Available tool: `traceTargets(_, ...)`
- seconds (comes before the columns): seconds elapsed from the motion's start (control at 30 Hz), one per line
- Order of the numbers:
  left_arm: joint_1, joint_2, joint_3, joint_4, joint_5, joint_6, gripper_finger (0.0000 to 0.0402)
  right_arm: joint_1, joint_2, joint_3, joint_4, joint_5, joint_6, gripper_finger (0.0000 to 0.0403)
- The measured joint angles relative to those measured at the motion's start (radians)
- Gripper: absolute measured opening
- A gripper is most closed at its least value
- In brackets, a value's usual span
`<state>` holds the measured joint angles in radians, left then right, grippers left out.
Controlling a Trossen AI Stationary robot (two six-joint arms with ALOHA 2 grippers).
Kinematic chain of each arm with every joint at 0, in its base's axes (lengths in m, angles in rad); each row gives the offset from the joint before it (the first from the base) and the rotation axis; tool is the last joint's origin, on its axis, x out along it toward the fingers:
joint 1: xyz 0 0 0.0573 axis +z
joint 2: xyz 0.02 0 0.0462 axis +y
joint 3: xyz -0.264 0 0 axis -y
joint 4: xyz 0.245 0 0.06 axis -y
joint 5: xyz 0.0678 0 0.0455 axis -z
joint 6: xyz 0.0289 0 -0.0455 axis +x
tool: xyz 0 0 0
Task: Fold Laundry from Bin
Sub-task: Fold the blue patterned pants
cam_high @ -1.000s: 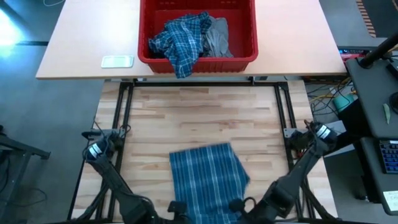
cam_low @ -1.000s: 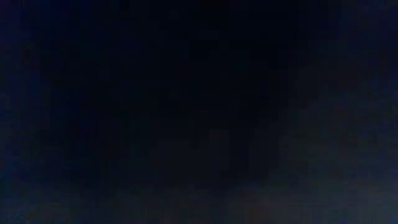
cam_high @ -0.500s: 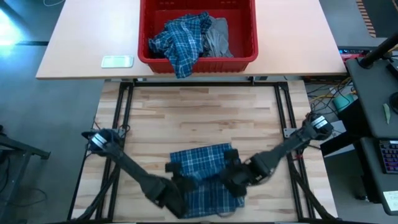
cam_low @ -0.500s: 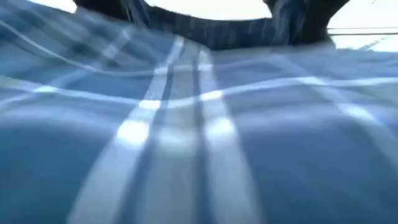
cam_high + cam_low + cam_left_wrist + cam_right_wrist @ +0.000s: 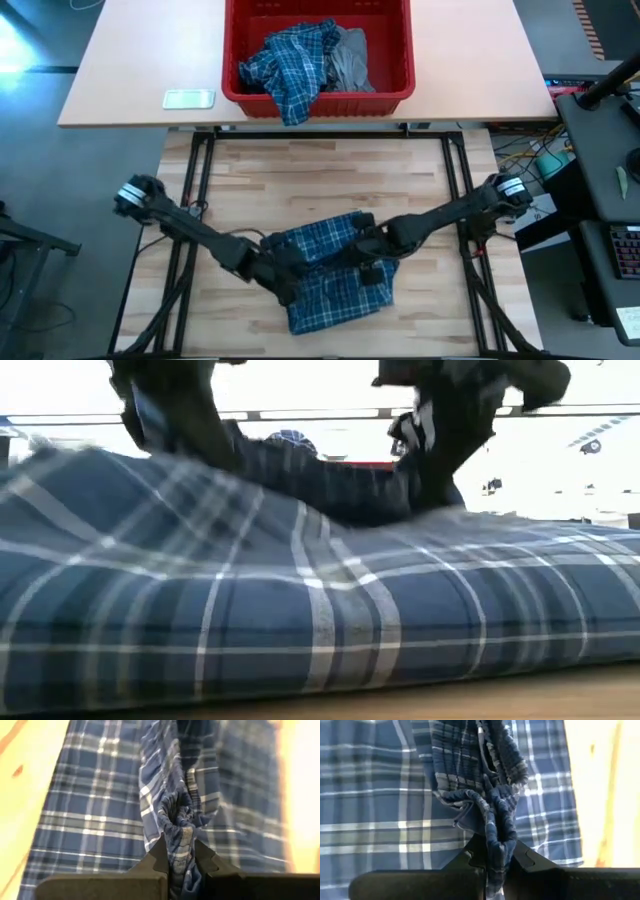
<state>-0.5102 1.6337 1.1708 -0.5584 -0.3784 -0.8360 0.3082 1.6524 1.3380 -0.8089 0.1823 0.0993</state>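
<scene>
A blue-and-white plaid shirt (image 5: pixel 335 275) lies on the wooden table near its front edge, and it fills the foreground of the low view (image 5: pixel 300 610). My left gripper (image 5: pixel 288 272) and my right gripper (image 5: pixel 362 258) stand over it side by side, each shut on a bunch of its cloth. At the far side stands the red bin (image 5: pixel 392 95). Inside it are another plaid garment (image 5: pixel 290 65), which hangs over the bin's near rim, and a grey garment (image 5: pixel 348 58). My left gripper pinches a gathered bunch of the plaid cloth (image 5: pixel 179 832) between its two fingers, slanting down from above. The bunch is raised above the flat part of the shirt, which stays on the table. My right gripper pinches a gathered, crumpled bunch of the plaid cloth (image 5: pixel 496 822) between its two fingers, coming steeply from above. Several layers are crushed together there. The rest of the shirt lies on the table below.
The bin stands on a lighter tabletop (image 5: pixel 130 70) beyond the wooden one, beside a small pale flat object (image 5: pixel 188 98). Bare wood (image 5: pixel 320 180) lies between the shirt and the bin. A desk with cables and equipment (image 5: pixel 610 200) stands off the table's right edge.
Both grippers have come from the table's near edge toward its far edge and sunk lower, still shut on the cloth. They have drawn the shirt's near part up and over the rest. The shirt now looks shorter and rumpled, where before it lay flat.
</scene>
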Motion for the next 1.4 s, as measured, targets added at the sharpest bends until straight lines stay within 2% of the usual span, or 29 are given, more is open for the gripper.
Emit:
traceTargets(0.17, -0.001, -0.141, 0.077, -0.108, -0.001, 0.012, 0.0007, -0.024, -0.058, 0.125, -0.071, -0.007, -0.069, 0.0018)
traceTargets(0.3, 0.034, -0.174, 0.092, -0.226, -0.102, 0.05, 0.0005, -0.108, -0.08, 0.15, -0.024, -0.002, -0.152, 0.0018)
traceTargets(0.63, 0.249, -0.135, -0.169, -0.117, -0.16, 0.044, 0.0009, -0.349, 0.039, -0.014, 0.154, -0.012, -0.256, 0.0018)
traceTargets(0.7, 0.275, -0.135, -0.215, -0.058, -0.138, 0.042, 0.001, -0.377, 0.057, -0.033, 0.187, -0.039, -0.268, 0.0018)
traceTargets(0.8, 0.282, -0.135, -0.264, 0.058, -0.035, 0.048, 0.0011, -0.393, 0.066, -0.034, 0.189, -0.118, -0.252, 0.0018)
traceTargets(0.87, 0.281, -0.135, -0.27, 0.12, 0.041, 0.068, 0.0011, -0.39, 0.06, -0.029, 0.171, -0.153, -0.247, 0.0018)
traceTargets(0.93, 0.274, -0.143, -0.257, 0.12, 0.075, 0.086, 0.001, -0.377, 0.044, -0.003, 0.145, -0.157, -0.232, 0.0018)
traceTargets(1.07, 0.269, -0.157, -0.205, 0.027, 0.085, 0.183, 0.001, -0.364, 0.012, 0.042, 0.125, -0.161, -0.23, 0.0018)
traceTargets(1.17, 0.293, -0.156, -0.213, -0.021, 0.079, 0.226, 0.001, -0.372, 0.033, 0.042, 0.131, -0.182, -0.227, 0.0018)
traceTargets(1.27, 0.311, -0.151, -0.261, 0.001, 0.067, 0.224, 0.0009, -0.381, 0.079, 0.039, 0.138, -0.183, -0.202, 0.0018)
traceTargets(1.4, 0.325, -0.151, -0.357, 0.118, 0.082, 0.197, 0.0013, -0.38, 0.156, 0.039, 0.145, -0.184, -0.194, 0.0018)
